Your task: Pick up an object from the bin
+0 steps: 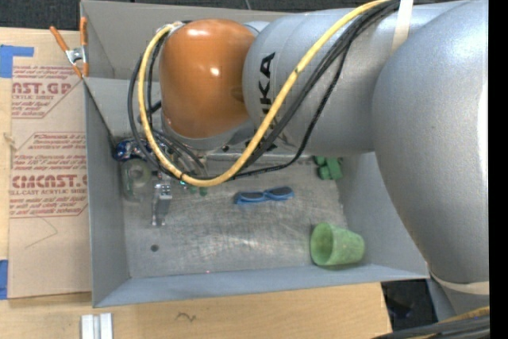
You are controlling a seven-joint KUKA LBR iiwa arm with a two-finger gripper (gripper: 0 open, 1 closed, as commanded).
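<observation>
**Op:** Grey arm (413, 91) sits closest to the lens. How's it posed?

**Ann:** Your arm enters from the right, passing above the green cup (336, 244), and crosses the bin (107, 250) leftward. The thick link runs up-right of the cup. The wrist bends downward under the orange cover (202, 75), up-left of the cup. Yellow and black cables (262, 123) loop round that cover and trail back along the link.

**Op:** Gripper?

**Ann:** Your gripper (161, 206) pokes out below the cover, well left of the cup and low over the bin floor. Wide or narrow, can't tell from this angle. Same for whether anything's in it.

**Op:** What's lying around?

**Ann:** The cup lies on its side on the floor by the bin's near wall. A blue looped thing (264, 195) lies flat just up-left of the cup. A small green piece (328, 167) sits straight above the cup, partly under your arm. A dark blue bit (123, 148) lies far left of the cup, past the gripper, against the wall. A clear cup is nearest your gripper.
</observation>
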